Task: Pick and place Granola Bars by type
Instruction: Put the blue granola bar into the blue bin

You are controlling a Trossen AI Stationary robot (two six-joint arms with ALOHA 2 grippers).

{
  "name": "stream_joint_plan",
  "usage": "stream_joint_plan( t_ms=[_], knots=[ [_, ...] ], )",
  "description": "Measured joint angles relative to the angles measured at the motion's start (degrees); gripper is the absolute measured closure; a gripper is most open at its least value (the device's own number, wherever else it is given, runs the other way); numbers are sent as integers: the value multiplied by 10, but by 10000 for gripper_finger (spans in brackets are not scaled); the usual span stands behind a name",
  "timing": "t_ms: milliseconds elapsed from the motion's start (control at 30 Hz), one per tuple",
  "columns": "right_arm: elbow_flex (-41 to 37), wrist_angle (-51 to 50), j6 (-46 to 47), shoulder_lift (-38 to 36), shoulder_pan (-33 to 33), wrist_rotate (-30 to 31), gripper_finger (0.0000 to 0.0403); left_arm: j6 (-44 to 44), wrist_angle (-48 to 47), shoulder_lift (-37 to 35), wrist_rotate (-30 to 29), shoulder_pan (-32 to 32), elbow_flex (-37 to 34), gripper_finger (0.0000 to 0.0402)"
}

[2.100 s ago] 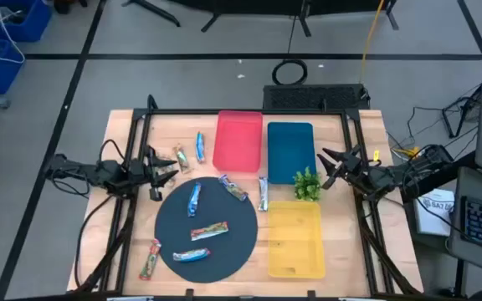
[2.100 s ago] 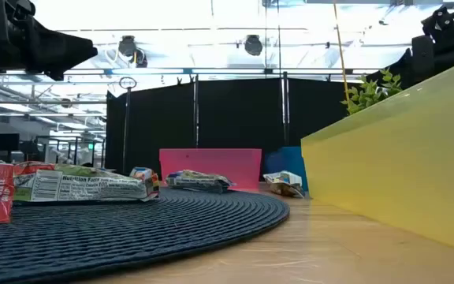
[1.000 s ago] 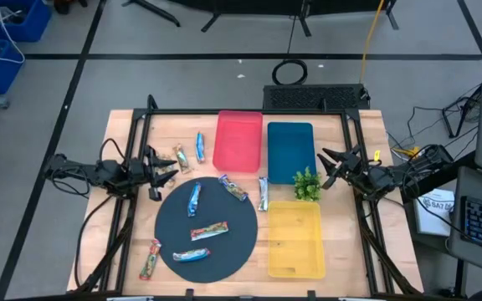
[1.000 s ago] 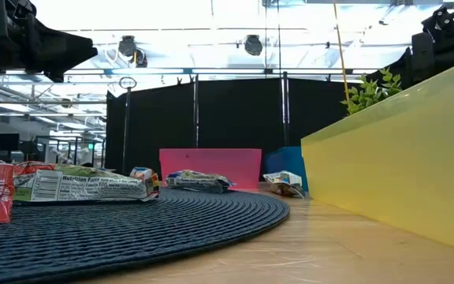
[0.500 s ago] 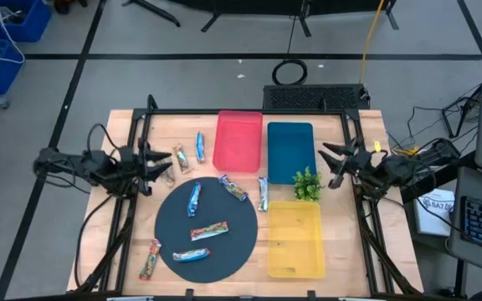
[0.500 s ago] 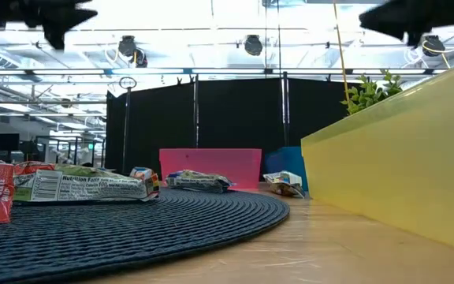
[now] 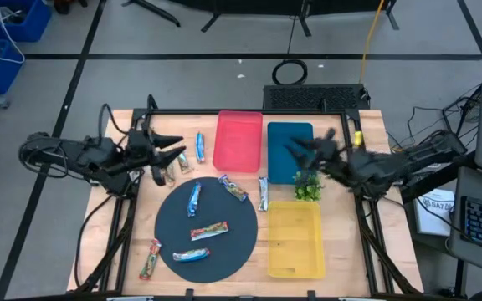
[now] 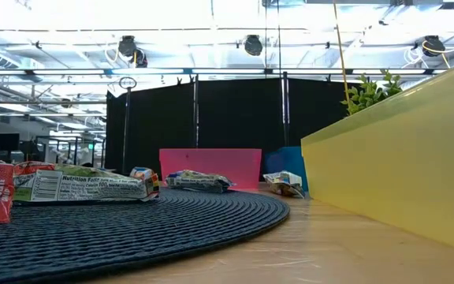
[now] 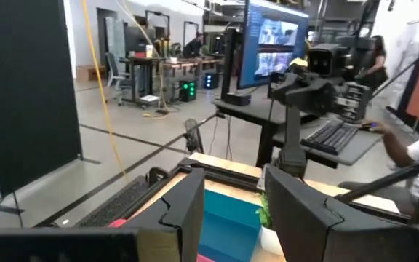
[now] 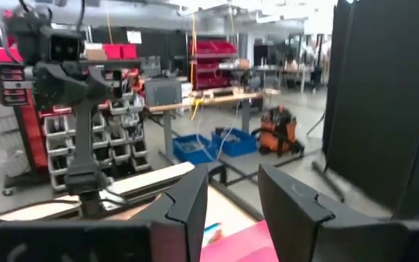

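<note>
The left gripper (image 7: pixel 176 145) hung above the far-left part of the tabletop (image 7: pixel 366 242), its jaws spread apart and empty, high above the silvery-tan bars (image 7: pixel 179 156) lying there. Beside those bars, toward the red tray (image 7: pixel 238 140), lay a blue-white bar (image 7: pixel 200 147). The right gripper (image 7: pixel 295 149) reached in from the right over the blue tray (image 7: pixel 289 134), with its jaws parted and holding nothing; in the high view it was blurred. A small green plant sprig (image 7: pixel 307 185) stood at the near right corner of the blue tray, just far of the yellow tray (image 7: pixel 295 261).

The round dark mat (image 7: pixel 237 238) on the near-left half of the tabletop carried three Granola Bars: a blue-white one (image 7: pixel 194 199) toward its far side, an orange-green-yellow one (image 7: pixel 209 230) in the middle, and another blue-white one (image 7: pixel 191 255) near its front edge. A further bar (image 7: pixel 233 187) lay across the mat's far right rim, and a silvery one (image 7: pixel 263 193) rested on the wood between the mat and the yellow tray. An orange-green-yellow bar (image 7: pixel 150 259) lay on the wood at the mat's near left edge.

In the low view the mat (image 8: pixel 211 217) filled the foreground, with wrapped bars (image 8: pixel 85 185) resting on it and the yellow tray's wall (image 8: pixel 400 166) rising on the right
</note>
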Motion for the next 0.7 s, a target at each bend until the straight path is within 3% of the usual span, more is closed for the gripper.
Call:
stream_joint_plan(
  t_ms=[133,467,600,700],
  knots=[
    [63,-3,14,103,-7,35,286,15,-2,42,1,0,28,252],
    [225,-2,-1,304,-19,282,286,-20,-1,70,7,0,45,252],
    [331,11,-96,359,-18,376,286,-42,-2,68,9,0,45,252],
    [395,83,-236,388,-18,390,286,-40,-6,68,40,0,45,252]
  ],
)
